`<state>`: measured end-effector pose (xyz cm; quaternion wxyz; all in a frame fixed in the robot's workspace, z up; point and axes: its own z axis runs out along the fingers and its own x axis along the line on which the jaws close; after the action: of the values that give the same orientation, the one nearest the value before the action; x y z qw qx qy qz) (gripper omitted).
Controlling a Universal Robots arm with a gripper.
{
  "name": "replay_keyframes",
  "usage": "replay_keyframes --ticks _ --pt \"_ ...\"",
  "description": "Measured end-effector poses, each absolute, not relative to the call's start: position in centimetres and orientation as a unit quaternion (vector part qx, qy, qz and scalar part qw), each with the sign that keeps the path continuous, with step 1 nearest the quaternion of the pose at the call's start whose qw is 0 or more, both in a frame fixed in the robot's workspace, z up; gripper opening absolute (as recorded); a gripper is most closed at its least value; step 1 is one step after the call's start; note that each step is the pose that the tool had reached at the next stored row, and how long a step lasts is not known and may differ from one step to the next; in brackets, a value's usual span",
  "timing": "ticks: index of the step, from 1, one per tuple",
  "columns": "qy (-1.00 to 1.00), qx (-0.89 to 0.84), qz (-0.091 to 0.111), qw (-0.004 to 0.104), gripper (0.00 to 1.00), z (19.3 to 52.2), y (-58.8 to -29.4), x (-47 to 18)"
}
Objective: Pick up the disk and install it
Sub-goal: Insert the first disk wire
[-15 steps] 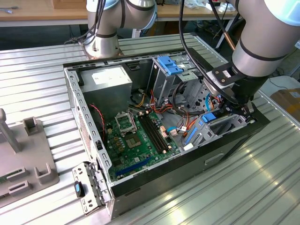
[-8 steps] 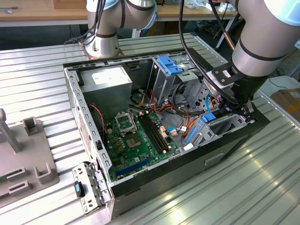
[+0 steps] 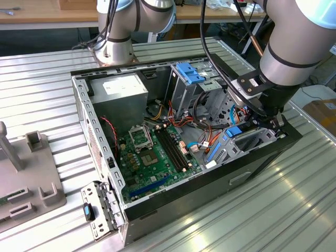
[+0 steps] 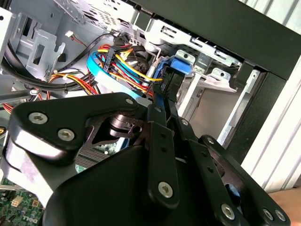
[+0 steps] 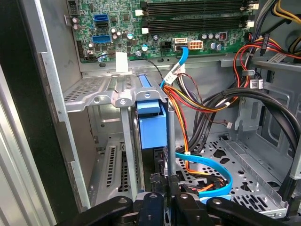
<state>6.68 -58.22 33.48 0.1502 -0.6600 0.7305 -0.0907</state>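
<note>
Installation step under way: the claw (image 5: 162,200), nearly shut, is opening by the disk (image 5: 153,125) in the drive cage (image 5: 101,96) at centre frame; seating calls for a straight push.

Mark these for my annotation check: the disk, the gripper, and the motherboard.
the disk (image 5: 151,125), first wrist view, on its blue carrier frame in the drive cage.
the gripper (image 5: 164,188), first wrist view, between its fingertips at the disk's edge.
the motherboard (image 3: 152,160), exterior view, green board's middle.
</note>
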Motion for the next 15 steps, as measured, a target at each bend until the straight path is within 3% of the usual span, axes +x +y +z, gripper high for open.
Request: replay_keyframes --ticks 3,4,12,15 --pt "0.731 -0.66 -0.091 0.15 0.16 33.47 -58.21 6.68" --pt "0.731 -0.66 -0.091 0.15 0.24 33.48 -58.21 6.68" --pt "0.731 -0.66 -0.091 0.15 0.24 34.29 -58.14 6.68" --pt "0.732 -0.658 -0.08 0.16 0.24 34.38 -58.07 6.68"
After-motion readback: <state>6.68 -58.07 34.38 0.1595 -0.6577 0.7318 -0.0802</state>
